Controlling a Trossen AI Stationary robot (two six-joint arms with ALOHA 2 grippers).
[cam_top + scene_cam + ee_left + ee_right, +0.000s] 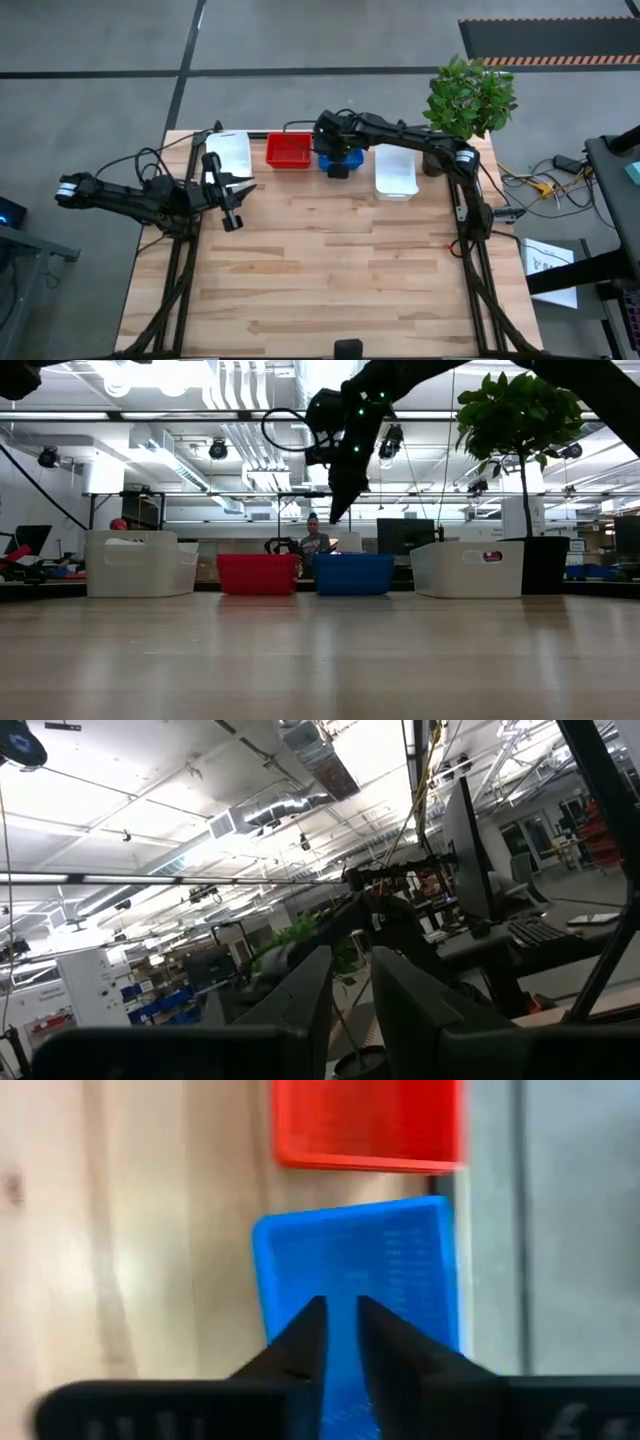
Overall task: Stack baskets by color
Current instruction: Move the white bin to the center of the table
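Overhead, four basket stacks in row along far edge of wooden table (330,270): white basket at left (230,153), red basket (288,150), blue basket (340,160), white basket at right (395,171). Potted plant (468,98) at far right corner, just beside right white basket. Person in room beyond, behind red and blue baskets. Right pincer (340,1312) poised above blue basket, pointing down, fingers slightly parted, gripping nothing. Left pincer (232,212) near left white basket, tilted up toward ceiling, fingers narrowly apart, empty.
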